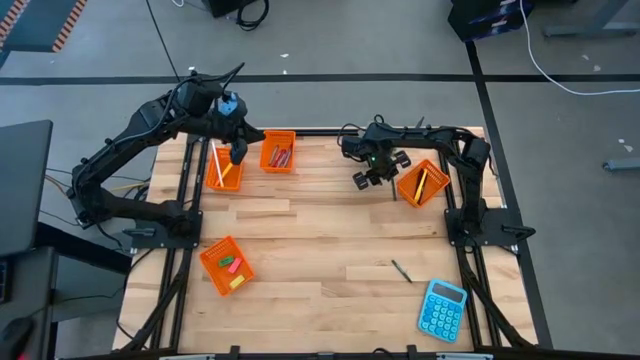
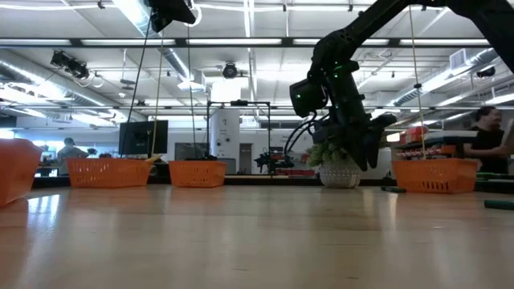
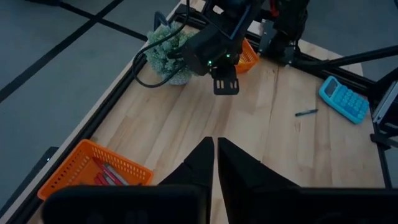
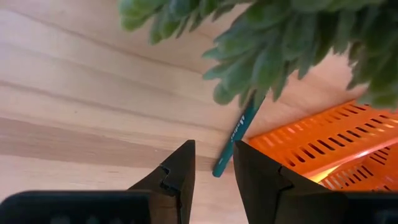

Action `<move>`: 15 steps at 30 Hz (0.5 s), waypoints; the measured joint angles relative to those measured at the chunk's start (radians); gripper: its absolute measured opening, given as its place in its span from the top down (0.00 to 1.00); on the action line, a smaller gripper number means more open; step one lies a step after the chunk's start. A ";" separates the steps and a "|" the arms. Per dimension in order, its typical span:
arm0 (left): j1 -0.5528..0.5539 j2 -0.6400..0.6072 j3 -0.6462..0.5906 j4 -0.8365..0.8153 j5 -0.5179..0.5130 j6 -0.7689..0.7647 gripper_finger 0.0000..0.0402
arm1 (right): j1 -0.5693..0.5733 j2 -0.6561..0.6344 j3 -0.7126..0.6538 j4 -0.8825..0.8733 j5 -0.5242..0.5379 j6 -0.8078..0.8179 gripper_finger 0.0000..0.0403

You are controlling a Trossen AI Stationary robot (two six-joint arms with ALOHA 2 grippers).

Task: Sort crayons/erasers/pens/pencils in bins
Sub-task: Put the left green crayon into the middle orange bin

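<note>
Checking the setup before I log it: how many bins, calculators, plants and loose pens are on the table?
Orange bins: 4
Blue calculator: 1
Plant: 1
Loose pens on the wood: 2
Total: 8

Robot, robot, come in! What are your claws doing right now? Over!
Left gripper shut, empty, above the pencil bin. Right gripper open over a green pen beside its bin. Plant crowding it.
</note>
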 joint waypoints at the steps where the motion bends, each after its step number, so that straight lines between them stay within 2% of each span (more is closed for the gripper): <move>1: 0.000 0.000 0.000 0.000 0.000 0.000 0.92 | -0.003 0.000 0.000 0.000 0.000 -0.004 0.71; 5: 0.000 0.000 0.000 0.001 -0.001 -0.004 0.93 | -0.019 0.000 -0.001 0.008 0.000 -0.016 0.71; 10: 0.000 0.000 0.000 -0.009 -0.050 -0.054 0.94 | -0.049 -0.002 -0.024 0.032 -0.001 -0.073 0.71; 15: -0.002 0.000 0.000 -0.034 -0.053 -0.074 0.91 | -0.088 -0.002 -0.066 0.031 -0.022 -0.117 0.71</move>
